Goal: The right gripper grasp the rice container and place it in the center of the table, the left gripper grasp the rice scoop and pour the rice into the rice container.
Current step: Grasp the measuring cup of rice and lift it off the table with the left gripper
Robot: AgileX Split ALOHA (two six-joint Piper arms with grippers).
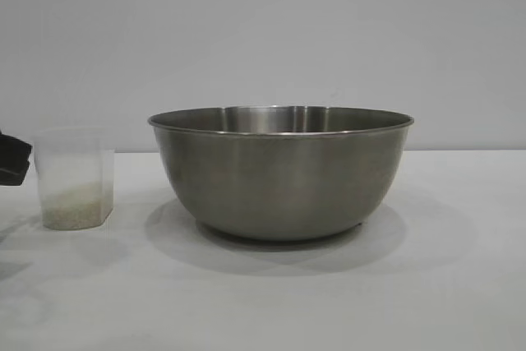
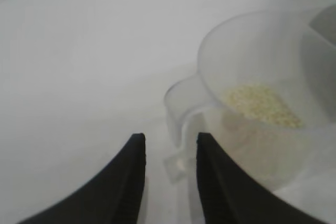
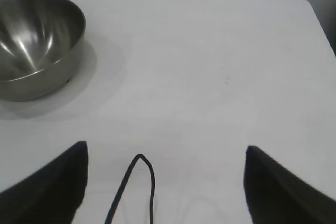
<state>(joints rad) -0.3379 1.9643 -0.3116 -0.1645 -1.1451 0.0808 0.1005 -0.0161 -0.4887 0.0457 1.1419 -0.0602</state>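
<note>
The rice container (image 1: pixel 279 174), a large steel bowl, stands upright in the middle of the white table (image 1: pixel 460 285). It also shows far off in the right wrist view (image 3: pixel 37 45). The rice scoop (image 1: pixel 76 178), a clear cup with a low heap of rice (image 1: pixel 76 213), stands to the bowl's left. My left gripper (image 1: pixel 12 162) is at the scoop's left side. In the left wrist view its jaws (image 2: pixel 168 139) are open, with the scoop's loop handle (image 2: pixel 178 124) reaching into the gap. The rice (image 2: pixel 262 106) lies in the cup. My right gripper (image 3: pixel 167 150) is wide open, empty, well away from the bowl.
A thin black cable (image 3: pixel 139 182) loops between the right gripper's fingers. The table's edge and corner (image 3: pixel 310 3) show beyond the right gripper. A pale grey wall stands behind the table.
</note>
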